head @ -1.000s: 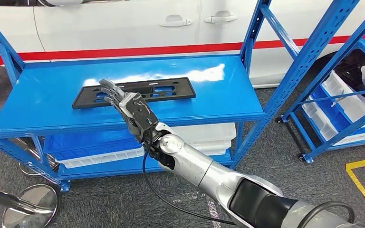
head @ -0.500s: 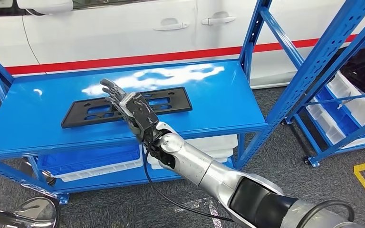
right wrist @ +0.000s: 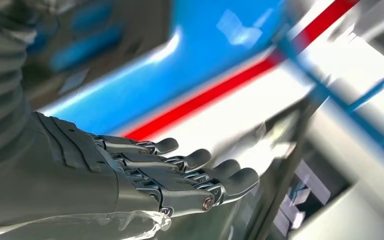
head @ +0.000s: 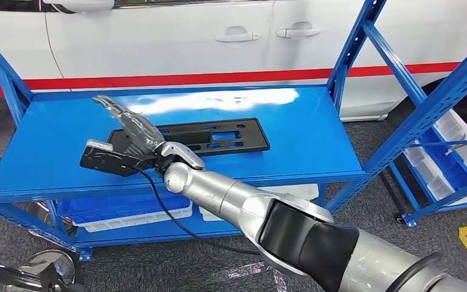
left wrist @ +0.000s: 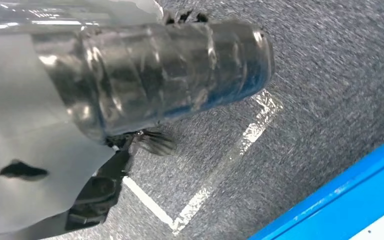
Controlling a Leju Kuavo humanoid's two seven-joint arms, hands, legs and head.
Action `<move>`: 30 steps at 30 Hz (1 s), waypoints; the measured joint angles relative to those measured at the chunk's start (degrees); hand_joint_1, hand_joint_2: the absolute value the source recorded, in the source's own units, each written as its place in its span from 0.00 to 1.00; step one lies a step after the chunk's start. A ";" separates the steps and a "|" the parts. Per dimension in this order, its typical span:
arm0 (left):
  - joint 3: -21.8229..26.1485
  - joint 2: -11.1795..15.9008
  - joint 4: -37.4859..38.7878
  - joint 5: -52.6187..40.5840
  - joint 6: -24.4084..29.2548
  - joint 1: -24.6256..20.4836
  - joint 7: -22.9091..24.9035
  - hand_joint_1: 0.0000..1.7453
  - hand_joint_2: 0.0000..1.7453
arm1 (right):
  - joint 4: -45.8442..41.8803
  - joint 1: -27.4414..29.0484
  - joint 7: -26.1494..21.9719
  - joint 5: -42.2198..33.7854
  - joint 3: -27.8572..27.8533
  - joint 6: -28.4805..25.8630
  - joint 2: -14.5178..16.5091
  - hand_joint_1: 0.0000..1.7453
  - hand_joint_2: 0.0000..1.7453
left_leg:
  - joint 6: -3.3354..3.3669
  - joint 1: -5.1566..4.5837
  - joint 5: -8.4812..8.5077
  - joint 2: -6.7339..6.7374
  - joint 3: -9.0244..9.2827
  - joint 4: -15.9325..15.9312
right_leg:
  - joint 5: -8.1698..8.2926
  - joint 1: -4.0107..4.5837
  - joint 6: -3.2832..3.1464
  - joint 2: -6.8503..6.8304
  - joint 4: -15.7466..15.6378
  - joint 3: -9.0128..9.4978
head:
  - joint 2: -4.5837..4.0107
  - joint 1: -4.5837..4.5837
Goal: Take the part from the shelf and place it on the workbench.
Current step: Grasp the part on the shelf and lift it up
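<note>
Blue shelf [head: 48, 140], black part [head: 219, 135] flat under right hand [head: 131, 131], fingers [right wrist: 195, 172] together, nothing held.

Right hand [right wrist: 130, 185] fingers [right wrist: 190, 160] extended straight, together.

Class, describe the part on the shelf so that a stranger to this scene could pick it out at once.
Find the blue shelf in front of the white car. On its top level lies the part, a long, flat black plate with rectangular cut-outs, its left end under the right hand. Nothing else lies on that level; the white bins sit lower down.
</note>
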 joint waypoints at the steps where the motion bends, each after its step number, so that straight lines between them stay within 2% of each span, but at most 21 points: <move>1: -0.40 -0.18 0.01 -0.11 -0.29 -0.06 0.40 0.00 0.00 | 1.27 -0.15 0.80 3.25 1.26 -2.93 0.24 0.00 1.00 | -0.13 -0.15 -0.28 -0.02 0.29 0.01 | 1.75 0.23 -0.47 -0.03 -3.42 1.39 | 0.00 -0.08; 2: -0.78 -0.30 0.01 -0.16 -0.53 -0.15 0.75 0.00 0.00 | 2.44 -0.29 1.59 6.08 2.63 -5.13 0.52 0.00 1.00 | -0.30 -0.18 -0.48 0.03 0.47 -0.06 | 2.59 0.47 -0.90 -0.05 -5.98 2.52 | 0.00 -0.09; 4: -1.53 -0.44 0.02 -0.16 -0.92 -0.35 1.28 0.00 0.00 | 4.43 -0.34 2.97 10.25 5.13 -7.34 1.02 0.00 1.00 | -0.75 -0.20 -0.55 0.21 0.53 -0.25 | 2.44 0.79 -1.33 -0.04 -7.65 3.46 | 0.00 -0.13; 7: -2.03 -0.44 0.02 -0.14 -1.15 -0.61 1.58 0.00 0.00 | 6.29 0.02 4.82 14.49 7.40 -8.09 1.43 0.00 1.00 | -1.60 -0.29 -1.55 0.56 0.15 0.64 | 2.41 0.19 -1.68 -0.10 -9.14 4.37 | 0.00 -0.10; 8: -2.07 -0.41 0.02 -0.12 -1.17 -0.74 1.61 0.00 0.00 | 6.81 0.12 5.41 15.79 8.03 -8.16 1.52 0.00 1.00 | -1.88 -0.28 -2.73 0.70 -0.78 2.69 | 2.48 -0.07 -1.78 -0.17 -9.57 4.74 | 0.00 -0.12; 10: -2.14 -0.35 0.03 -0.06 -1.29 -0.85 1.67 0.00 0.00 | 7.87 0.52 6.60 18.24 9.36 -8.18 1.64 0.00 1.00 | -2.32 -0.05 -5.72 0.93 -4.12 9.54 | 2.42 -0.12 -1.98 -0.22 -9.70 5.12 | 0.00 -0.15; 11: -2.17 -0.31 0.04 -0.02 -1.42 -0.79 1.70 0.00 0.00 | 8.40 0.88 7.17 19.30 9.99 -8.09 1.65 0.00 1.00 | -2.51 0.03 -6.68 1.00 -5.91 12.84 | 2.34 -0.12 -2.02 -0.21 -9.64 5.19 | 0.00 -0.14; 12: -2.20 -0.23 0.07 0.02 -1.53 -0.71 1.75 0.00 0.00 | 8.86 1.28 7.63 20.14 10.52 -7.86 1.64 0.00 1.00 | -2.66 0.11 -6.69 1.09 -6.99 14.54 | 2.23 -0.14 -2.03 -0.18 -9.54 5.22 | 0.00 -0.14; 13: -2.30 -0.13 0.10 0.07 -1.65 -0.66 1.84 0.00 0.00 | 9.26 1.60 7.92 20.71 10.92 -7.42 1.64 0.00 1.00 | -2.77 0.17 -5.69 1.19 -7.09 14.19 | 2.10 -0.17 -1.97 -0.10 -9.37 5.23 | 0.00 -0.14; 14: -2.44 -0.01 0.13 0.09 -1.72 -0.67 1.92 0.00 0.00 | 9.58 1.81 8.07 21.04 11.20 -6.68 1.64 0.00 1.00 | -2.83 0.25 -3.77 1.27 -6.02 11.61 | 1.91 -0.23 -1.84 0.00 -9.11 5.24 | 0.00 -0.15; 15: -2.64 0.10 0.15 0.10 -1.77 -0.76 2.01 0.00 0.00 | 9.81 1.89 8.10 21.22 11.39 -5.72 1.64 0.00 1.00 | -2.82 0.32 -1.83 1.33 -4.30 7.73 | 1.66 -0.29 -1.64 0.10 -8.77 5.25 | 0.00 -0.15; 17: -3.01 0.22 0.15 0.07 -1.95 -1.06 2.08 0.00 0.00 | 10.18 1.85 8.21 21.56 11.65 -3.41 1.65 0.00 1.00 | -2.56 0.18 0.16 1.28 -1.20 1.63 | 1.20 -0.14 -1.10 0.28 -8.11 5.06 | 0.00 -0.20; 18: -3.13 0.26 0.15 0.04 -2.05 -1.18 2.09 0.00 0.00 | 10.36 1.85 8.41 21.84 11.80 -2.31 1.65 0.00 1.00 | -2.33 0.08 0.19 1.21 -0.59 0.48 | 1.11 -0.03 -0.86 0.32 -7.93 4.96 | 0.00 -0.20; 20: -3.30 0.29 0.15 -0.02 -2.17 -1.29 2.13 0.00 0.00 | 10.77 1.88 9.14 22.77 12.17 -0.73 1.65 0.00 1.00 | -1.68 -0.02 0.11 1.09 -0.43 0.35 | 1.11 0.07 -0.48 0.33 -7.93 4.91 | 0.00 -0.18; 22: -3.49 0.32 0.15 -0.08 -2.17 -1.39 2.14 0.00 0.00 | 11.21 1.86 10.27 24.13 12.46 -0.20 1.65 0.00 1.00 | -1.06 0.14 0.32 1.10 -0.24 0.06 | 0.20 -0.02 0.04 0.22 -6.88 4.50 | 0.00 -0.16; 24: -3.76 0.32 0.15 -0.20 -2.16 -1.51 2.18 0.00 0.00 | 11.73 1.78 11.83 25.78 12.70 -0.06 1.65 0.00 1.00 | -0.52 0.27 0.49 1.16 -0.07 -0.21 | -2.74 -0.19 0.60 0.09 -1.85 2.25 | 0.00 -0.11; 26: -4.09 0.32 0.16 -0.43 -2.16 -1.55 2.26 0.00 0.00 | 12.50 1.80 13.41 27.21 12.98 0.13 1.63 0.00 1.00 | -0.27 0.20 0.50 1.20 -0.11 -0.20 | -5.80 -0.28 0.91 0.03 5.50 -1.19 | 0.00 -0.08; 27: -4.30 0.32 0.17 -0.57 -2.17 -1.55 2.33 0.00 0.00 | 12.94 1.84 13.98 27.69 13.09 0.22 1.60 0.00 1.00 | -0.23 0.16 0.48 1.21 -0.12 -0.17 | -6.20 -0.30 0.94 0.03 7.70 -2.30 | 0.00 -0.08; 28: -4.50 0.32 0.17 -0.67 -2.18 -1.54 2.40 0.00 0.00 | 13.36 1.86 14.40 28.04 13.17 0.24 1.57 0.00 1.00 | -0.20 0.13 0.44 1.21 -0.10 -0.13 | -5.56 -0.30 0.86 0.02 7.83 -2.46 | 0.00 -0.08; 29: -4.67 0.31 0.17 -0.72 -2.20 -1.55 2.48 0.00 0.00 | 13.70 1.84 14.67 28.18 13.21 0.15 1.55 0.00 1.00 | -0.20 0.09 0.39 1.20 -0.03 -0.09 | -3.97 -0.28 0.67 0.02 5.68 -1.51 | 0.00 -0.08; 30: -4.79 0.29 0.17 -0.67 -2.27 -1.58 2.52 0.00 0.00 | 13.95 1.79 14.82 28.07 13.23 -0.08 1.54 0.00 1.00 | -0.22 0.06 0.31 1.19 0.08 -0.07 | -1.87 -0.24 0.38 0.02 1.85 0.32 | 0.00 -0.08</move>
